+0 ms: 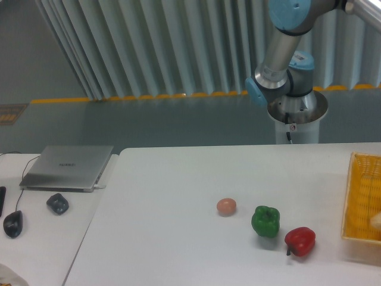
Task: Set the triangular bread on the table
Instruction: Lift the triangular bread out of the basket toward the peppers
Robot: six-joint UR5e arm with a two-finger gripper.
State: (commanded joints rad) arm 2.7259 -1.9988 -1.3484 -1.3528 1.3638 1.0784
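The bread [376, 221] shows only as a pale tan sliver at the right edge of the view, at the yellow basket [357, 202]; most of it is cut off by the frame, so we cannot confirm its wedge shape or which way it points. We judge it light, soft and easily dented, with a dry, slightly rough crust that should not slip. A gentle pinch across its two long flat sides, near the wide end, seems the safest hold; a hard squeeze would likely crush it, and the thin tip would likely tear.

The basket stands on the right end of the white table [178, 179], its woven wall rising between the bread and the open tabletop, so we expect a lift straight up before any sideways carry.

The gripper is out of view: we see only the arm's grey and blue joints [280, 65] and its base [296, 116] behind the table's far edge, so we cannot say whether the fingers are spread or closed, nor place things relative to them.

Outward from the basket lie a red pepper [299, 241], a green pepper [265, 221] beside it, and a small pinkish ball [226, 207]. Well apart, on the adjoining surface, sit a laptop [66, 167] and two dark objects [58, 204] we cannot identify.
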